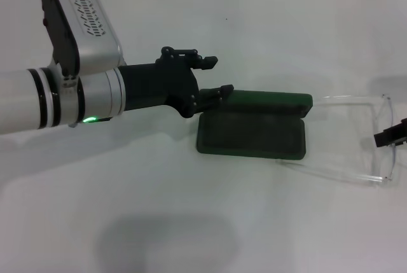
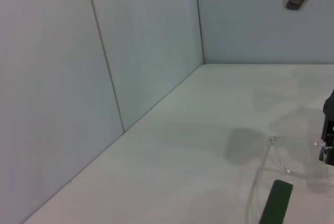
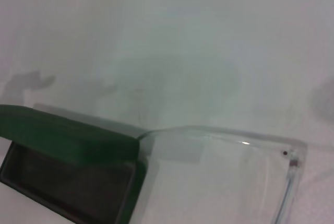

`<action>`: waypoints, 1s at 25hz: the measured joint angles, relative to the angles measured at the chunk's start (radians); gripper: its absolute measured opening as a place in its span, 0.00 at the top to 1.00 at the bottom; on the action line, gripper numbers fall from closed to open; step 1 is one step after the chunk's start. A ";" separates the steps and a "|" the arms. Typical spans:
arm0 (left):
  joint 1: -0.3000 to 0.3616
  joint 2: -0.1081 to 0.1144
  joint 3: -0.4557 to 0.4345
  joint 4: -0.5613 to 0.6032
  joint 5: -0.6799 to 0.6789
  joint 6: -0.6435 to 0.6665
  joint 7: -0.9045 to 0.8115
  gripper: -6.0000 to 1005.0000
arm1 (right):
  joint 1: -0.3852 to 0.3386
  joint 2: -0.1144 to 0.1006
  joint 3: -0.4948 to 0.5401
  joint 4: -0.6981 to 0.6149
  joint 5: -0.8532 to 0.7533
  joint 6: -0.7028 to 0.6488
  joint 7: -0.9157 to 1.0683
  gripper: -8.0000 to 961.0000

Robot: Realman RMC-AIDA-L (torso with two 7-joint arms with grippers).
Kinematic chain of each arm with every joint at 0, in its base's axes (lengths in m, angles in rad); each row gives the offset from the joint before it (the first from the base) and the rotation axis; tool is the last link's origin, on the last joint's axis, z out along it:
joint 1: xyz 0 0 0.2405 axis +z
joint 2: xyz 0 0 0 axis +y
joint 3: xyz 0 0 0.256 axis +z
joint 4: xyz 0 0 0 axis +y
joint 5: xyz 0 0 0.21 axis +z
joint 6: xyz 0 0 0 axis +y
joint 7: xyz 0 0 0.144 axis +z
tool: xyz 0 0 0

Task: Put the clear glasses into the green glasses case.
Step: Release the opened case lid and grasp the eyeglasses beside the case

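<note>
1. Our left gripper (image 1: 213, 77), fingers apart, hovers at the open green glasses case's (image 1: 254, 134) left end.
2. The clear glasses (image 1: 356, 136) lie just right of it, at our right gripper (image 1: 393, 134); its fingers we cannot tell.

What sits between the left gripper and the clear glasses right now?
In the head view, the open green glasses case lies between the left gripper and the clear glasses; its lid edge sits by the left fingertips.

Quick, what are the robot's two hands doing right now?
Left gripper: jaws open, holding nothing, at the green glasses case lid's end.
Right gripper: at the clear glasses; cannot tell if it grips.
</note>
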 joint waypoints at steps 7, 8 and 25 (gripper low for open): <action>0.004 0.000 0.000 0.000 -0.003 0.003 -0.003 0.45 | -0.007 -0.027 0.023 -0.004 0.002 -0.023 -0.002 0.70; 0.005 0.000 0.000 0.000 -0.003 0.003 -0.003 0.45 | -0.009 -0.032 0.038 -0.004 0.003 -0.028 -0.008 0.70; 0.004 -0.002 0.000 0.006 -0.047 0.008 -0.009 0.45 | -0.036 -0.067 0.225 0.004 0.075 -0.150 -0.138 0.69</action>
